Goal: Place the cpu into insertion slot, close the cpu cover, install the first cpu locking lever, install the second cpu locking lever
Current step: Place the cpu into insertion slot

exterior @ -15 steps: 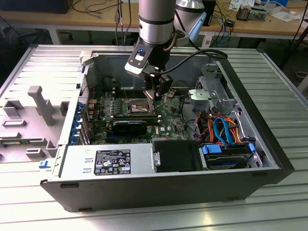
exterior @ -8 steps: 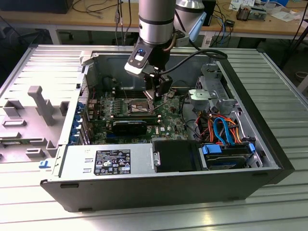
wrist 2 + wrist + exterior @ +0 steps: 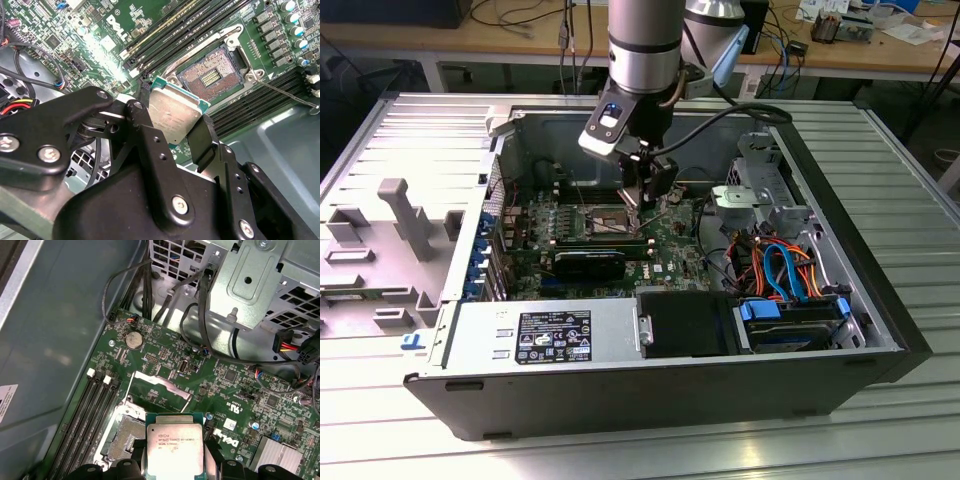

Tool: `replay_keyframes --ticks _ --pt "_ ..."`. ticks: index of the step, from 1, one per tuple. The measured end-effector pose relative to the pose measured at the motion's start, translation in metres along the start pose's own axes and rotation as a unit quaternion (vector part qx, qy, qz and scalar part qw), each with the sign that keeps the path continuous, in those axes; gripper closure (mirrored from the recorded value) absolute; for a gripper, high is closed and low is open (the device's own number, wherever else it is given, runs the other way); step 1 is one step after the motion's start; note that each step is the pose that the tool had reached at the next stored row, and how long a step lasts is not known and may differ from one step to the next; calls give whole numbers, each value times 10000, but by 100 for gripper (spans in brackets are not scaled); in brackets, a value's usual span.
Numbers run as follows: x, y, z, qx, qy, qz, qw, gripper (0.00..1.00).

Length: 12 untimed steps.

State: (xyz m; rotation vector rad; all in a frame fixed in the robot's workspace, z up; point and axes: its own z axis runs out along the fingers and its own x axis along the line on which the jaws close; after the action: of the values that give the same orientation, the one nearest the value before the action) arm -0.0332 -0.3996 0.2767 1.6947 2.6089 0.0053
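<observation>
One robot arm (image 3: 645,50) reaches down into an open computer case (image 3: 670,390) that lies on its side on a ribbed metal table (image 3: 920,200). The jaws are clamped on the cpu (image 3: 175,117), gripping it by two opposite edges with its dull metal top facing the cameras in both wrist views (image 3: 174,450).

The cpu is held above the green motherboard (image 3: 670,255), just beside the insertion slot (image 3: 212,75) and not seated in it. The slot's field of contacts lies bare inside its shiny rim, as the first wrist view also shows (image 3: 125,435). In the exterior view the jaws hang over the slot area (image 3: 603,222) near the middle of the board.

The cpu cover (image 3: 162,383) stands swung up and open on the same side of the slot as the cpu. A thin metal rod (image 3: 287,96) reaches out from one corner of the slot across the long black memory slots (image 3: 92,410). A grey power supply (image 3: 545,335) sits inside the case along its near wall in the exterior view.
</observation>
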Motion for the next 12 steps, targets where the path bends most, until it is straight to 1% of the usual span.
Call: replay_keyframes --ticks 12 --pt "0 0 7 1 -2 51 10000 45"
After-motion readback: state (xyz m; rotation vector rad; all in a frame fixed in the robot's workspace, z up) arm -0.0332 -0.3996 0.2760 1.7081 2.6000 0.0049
